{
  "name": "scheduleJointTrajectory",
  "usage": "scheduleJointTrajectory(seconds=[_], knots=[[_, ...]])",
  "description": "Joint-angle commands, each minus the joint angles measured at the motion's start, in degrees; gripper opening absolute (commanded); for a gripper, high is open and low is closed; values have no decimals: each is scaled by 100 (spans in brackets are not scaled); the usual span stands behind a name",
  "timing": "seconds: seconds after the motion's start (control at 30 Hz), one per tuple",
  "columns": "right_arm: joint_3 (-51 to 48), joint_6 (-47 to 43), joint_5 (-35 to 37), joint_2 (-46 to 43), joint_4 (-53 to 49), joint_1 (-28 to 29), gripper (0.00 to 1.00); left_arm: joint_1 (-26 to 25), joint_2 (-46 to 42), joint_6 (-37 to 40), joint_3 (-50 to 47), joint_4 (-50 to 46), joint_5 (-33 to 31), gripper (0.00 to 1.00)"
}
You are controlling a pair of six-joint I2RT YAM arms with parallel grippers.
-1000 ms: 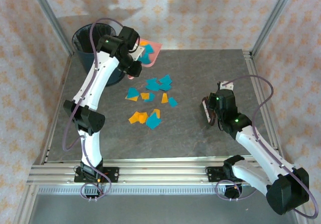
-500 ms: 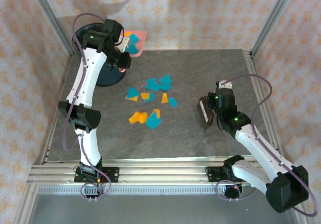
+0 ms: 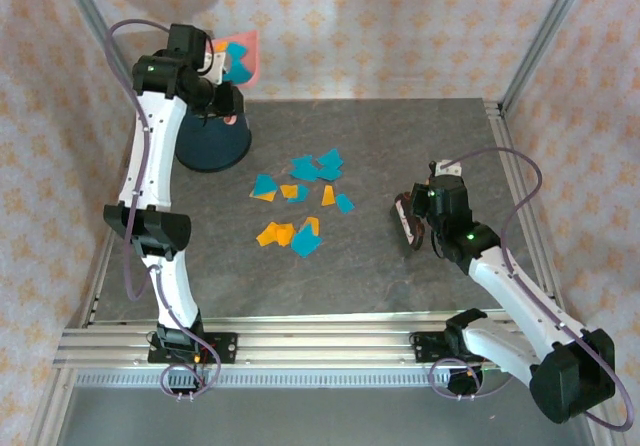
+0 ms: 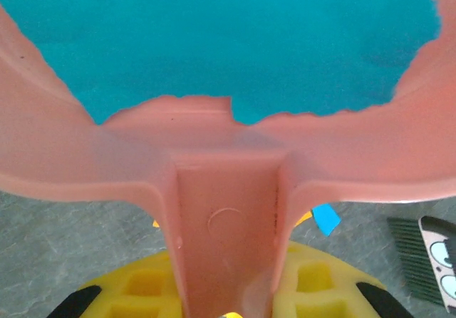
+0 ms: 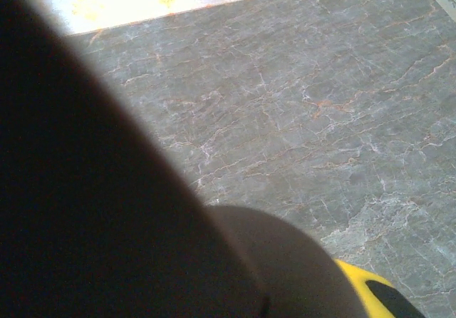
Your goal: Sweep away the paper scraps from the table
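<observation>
At the far left, the left gripper (image 4: 228,300) is clamped tight on the handle of the pink dustpan (image 3: 243,54). It holds the pan high and tilted above the dark blue bin (image 3: 213,144), a pose that suits tipping its load of teal scraps (image 4: 214,40) in. The bin's mouth is hard to read from above, so I cannot tell whether the pan sits squarely over it. Most paper scraps (image 3: 300,201), teal and orange, lie mid-table (image 3: 380,276), apart from both arms. To the right, the right gripper (image 3: 418,224) is closed, apparently on a small brush (image 4: 412,254) held well above the table, ready to sweep. A dark blur close to its wrist camera hides the jaws.
</observation>
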Motion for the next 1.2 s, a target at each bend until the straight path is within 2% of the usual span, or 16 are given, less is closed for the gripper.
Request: scheduleJointTrajectory(seconds=[0.0, 0.53, 0.83, 1.17], knots=[[261, 106, -22, -27, -51, 37, 0, 132, 123, -332, 159, 344, 343, 0], [279, 134, -60, -86, -117, 30, 0, 532, 325, -1561, -47, 1555, 1210, 0], [297, 120, -69, -113, -176, 37, 0, 655, 435, -2217, -272, 2198, 1433, 0], [261, 143, -86, -149, -202, 30, 0, 705, 194, -3094, -1064, 3272, 1708, 0]])
